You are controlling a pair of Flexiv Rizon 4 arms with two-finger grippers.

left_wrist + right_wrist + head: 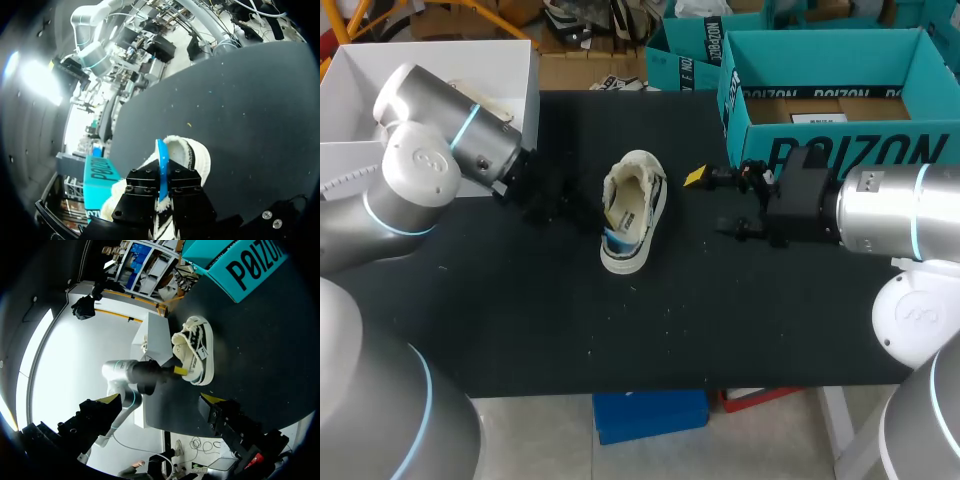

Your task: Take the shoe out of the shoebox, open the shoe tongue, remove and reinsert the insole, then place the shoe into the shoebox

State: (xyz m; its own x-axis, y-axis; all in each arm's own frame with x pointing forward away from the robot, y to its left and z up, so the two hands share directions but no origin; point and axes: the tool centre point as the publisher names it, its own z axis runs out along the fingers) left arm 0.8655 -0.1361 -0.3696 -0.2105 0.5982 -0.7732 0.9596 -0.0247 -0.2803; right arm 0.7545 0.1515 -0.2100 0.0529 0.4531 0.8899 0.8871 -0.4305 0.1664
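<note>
two tools: left tool (163, 196) tight on blue insole (161, 159) in shoe (638, 205), tips mostly hidden; right tool (161, 399) wide

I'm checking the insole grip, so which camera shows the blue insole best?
Left wrist view: the blue insole stands on edge between the left gripper's fingers, over the shoe. Head view shows only a blue sliver; right wrist view shows none of it.

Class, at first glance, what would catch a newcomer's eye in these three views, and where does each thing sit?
A white shoe with a fleecy lining sits in the middle of the black table. The left gripper pinches a bright blue insole at the shoe's opening. At the table's far right corner a teal shoebox stands open, and the right gripper is open between it and the shoe.
</note>
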